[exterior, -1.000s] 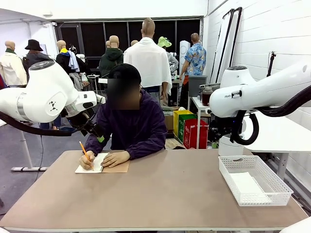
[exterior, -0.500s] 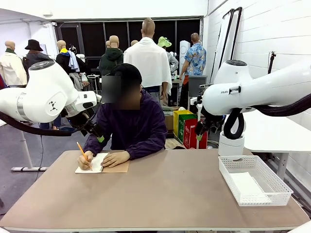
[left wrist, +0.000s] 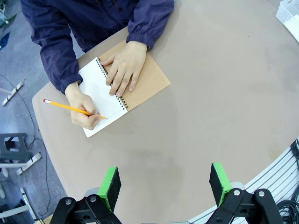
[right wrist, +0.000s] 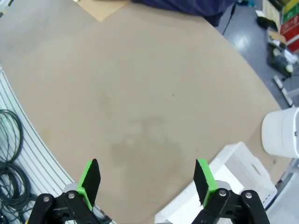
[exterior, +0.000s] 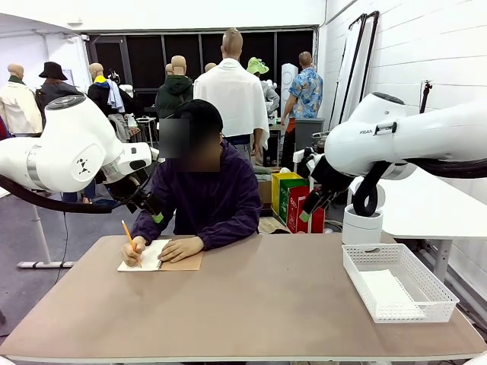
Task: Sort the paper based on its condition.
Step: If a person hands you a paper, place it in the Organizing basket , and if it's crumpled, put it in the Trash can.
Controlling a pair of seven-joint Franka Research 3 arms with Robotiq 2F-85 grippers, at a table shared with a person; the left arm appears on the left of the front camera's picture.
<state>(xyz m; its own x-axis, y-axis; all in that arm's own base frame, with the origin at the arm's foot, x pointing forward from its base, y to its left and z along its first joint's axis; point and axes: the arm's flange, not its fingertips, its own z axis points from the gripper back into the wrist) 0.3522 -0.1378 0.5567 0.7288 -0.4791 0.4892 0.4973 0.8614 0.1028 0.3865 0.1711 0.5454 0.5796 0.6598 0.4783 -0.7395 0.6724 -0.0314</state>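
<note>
The left gripper (left wrist: 164, 172) hangs open and empty above a brown-covered spiral notebook (left wrist: 149, 79). The right gripper (right wrist: 146, 163) is open and empty too; its white arm (exterior: 426, 133) says "FRAN". Far right, a thin white paper sheet (exterior: 384, 289) lies in a white plastic basket (exterior: 415, 306).

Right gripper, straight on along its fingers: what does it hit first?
Probably the tan tabletop: the open right gripper points at a bare patch of it, with the white plastic mesh basket off to one side. Depth is unclear.
</note>
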